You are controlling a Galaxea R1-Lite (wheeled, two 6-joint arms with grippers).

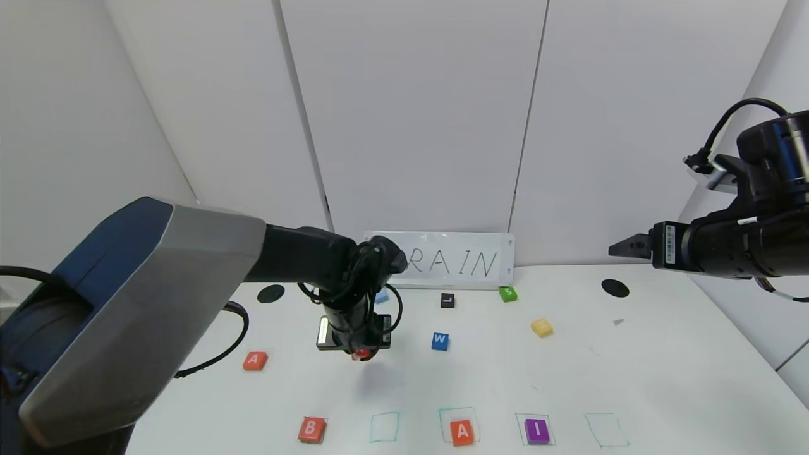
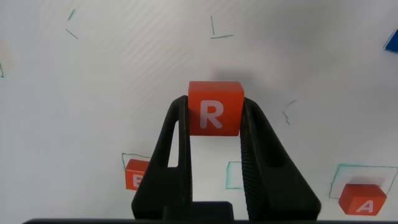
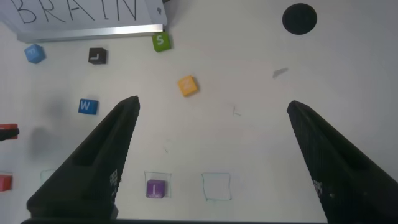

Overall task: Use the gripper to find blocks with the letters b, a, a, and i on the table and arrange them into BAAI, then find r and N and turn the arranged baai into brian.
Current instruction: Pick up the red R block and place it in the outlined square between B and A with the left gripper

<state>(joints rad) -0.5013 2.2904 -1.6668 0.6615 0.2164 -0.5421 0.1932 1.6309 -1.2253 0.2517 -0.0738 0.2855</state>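
Your left gripper is clamped on R: light, rigid, smooth-sided, so keep gripping opposite flat sides, above the table's middle. Right gripper hangs wide open.

The R block, orange-red with a white letter, is off the desk, pinched between the jaws of the left gripper above the desk's middle, letter face upright in the left wrist view. Along the near edge, the B lies flat left of an empty green square; then an A and the purple I each sit in drawn squares. The second A lies apart toward the left edge. The yellow N rests slightly turned, right of centre, nearer the far edge.
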